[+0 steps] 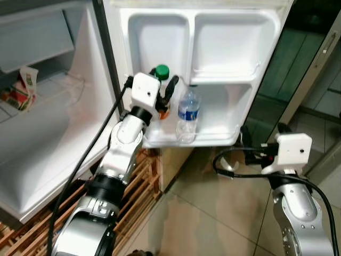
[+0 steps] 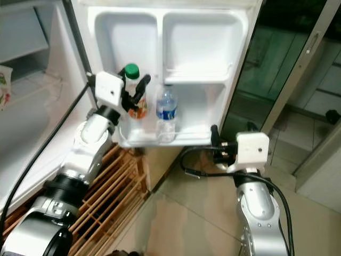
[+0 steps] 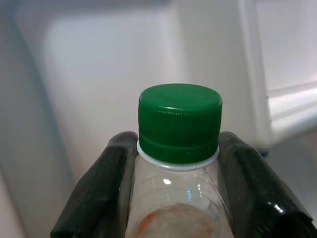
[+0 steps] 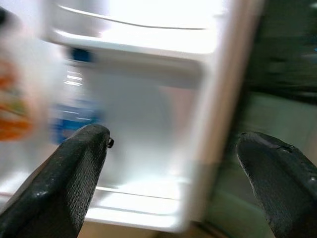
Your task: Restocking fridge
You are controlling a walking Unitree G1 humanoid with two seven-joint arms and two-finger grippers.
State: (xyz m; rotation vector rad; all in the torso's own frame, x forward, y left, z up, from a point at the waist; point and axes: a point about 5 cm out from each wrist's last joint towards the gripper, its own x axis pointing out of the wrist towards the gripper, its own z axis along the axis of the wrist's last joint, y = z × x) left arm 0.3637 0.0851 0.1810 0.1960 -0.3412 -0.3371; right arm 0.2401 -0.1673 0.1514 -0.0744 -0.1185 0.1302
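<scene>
At the far left, inside the open fridge (image 1: 48,154), a crumpled paper carton (image 1: 22,88) leans on a frosty white shelf, and below the cabinet a slatted wooden rack (image 1: 139,184) of pale bars sits on the floor. The silver left arm reaches up from the near left to the door, and the left gripper (image 3: 173,193) is clamped on the neck of the green-capped bottle (image 1: 162,85): one matte black finger presses each side just under the ribbed green cap, against the white ring, and clear plastic with an orange label shows below. That bottle is held above the lower door shelf (image 1: 213,140), a smooth moulded white plastic bin, at its left end. Just to its right, in the bin, a clear water bottle (image 1: 187,114) with a blue label and blue cap stands upright, apart from the gripper. Above them two rounded, glossy white door pockets (image 1: 229,42) are set side by side. Further right, past the door's edge, lies a tiled floor (image 1: 213,213) of beige squares. The right gripper (image 4: 173,163) hangs low beside the door's lower right corner with its two textured black fingers spread wide, grasping nothing, pointed toward the door shelf.
</scene>
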